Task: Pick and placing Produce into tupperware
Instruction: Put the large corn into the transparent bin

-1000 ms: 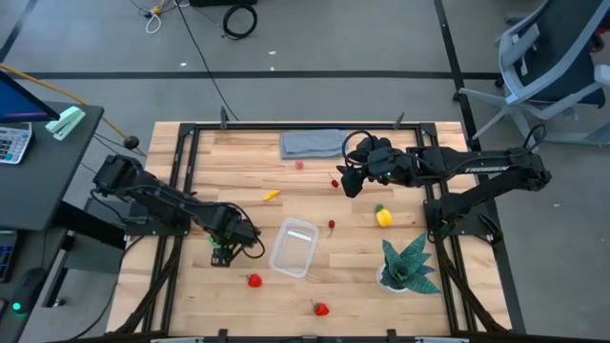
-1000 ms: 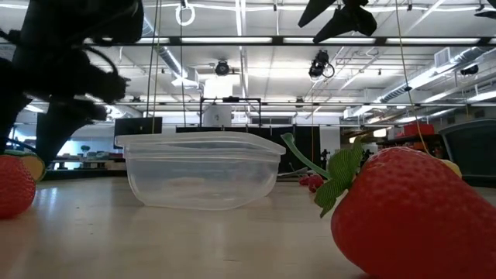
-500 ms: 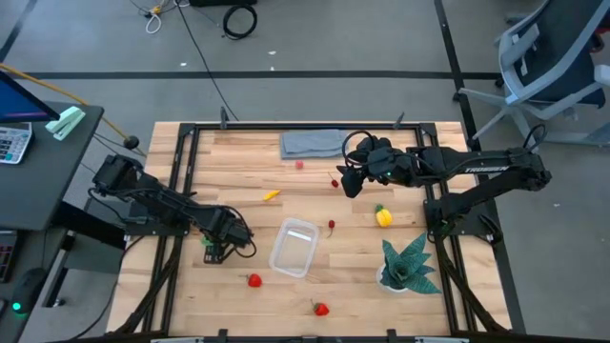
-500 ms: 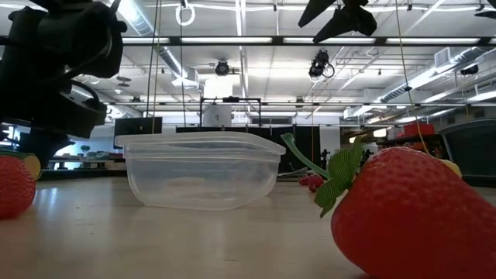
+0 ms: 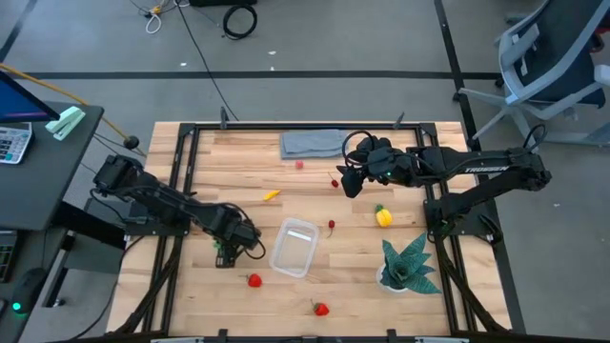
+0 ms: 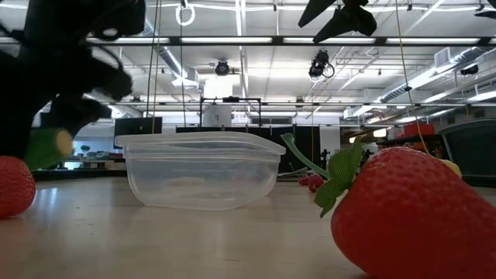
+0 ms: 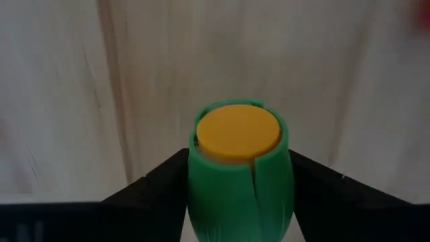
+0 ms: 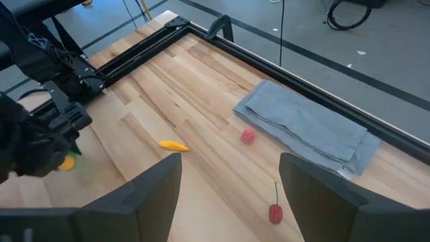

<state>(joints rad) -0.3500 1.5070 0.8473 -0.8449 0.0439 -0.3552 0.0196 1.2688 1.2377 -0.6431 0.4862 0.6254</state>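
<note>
Item: L gripper clamped on green veg, lifted clear of table, just beside tub.
Detail: step = carry to tub; tub looks empty. Next: swing veg over tub rim, lower, release. R gripper fingers apart, holding nothing, hovers nr far side by cloth. Strawberries, green-topped yellow piece, sliver, cherries loose on table.

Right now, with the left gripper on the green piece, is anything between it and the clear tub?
Nothing visible. The left gripper holds the green piece just left of the tub, with only bare table between them.
</note>
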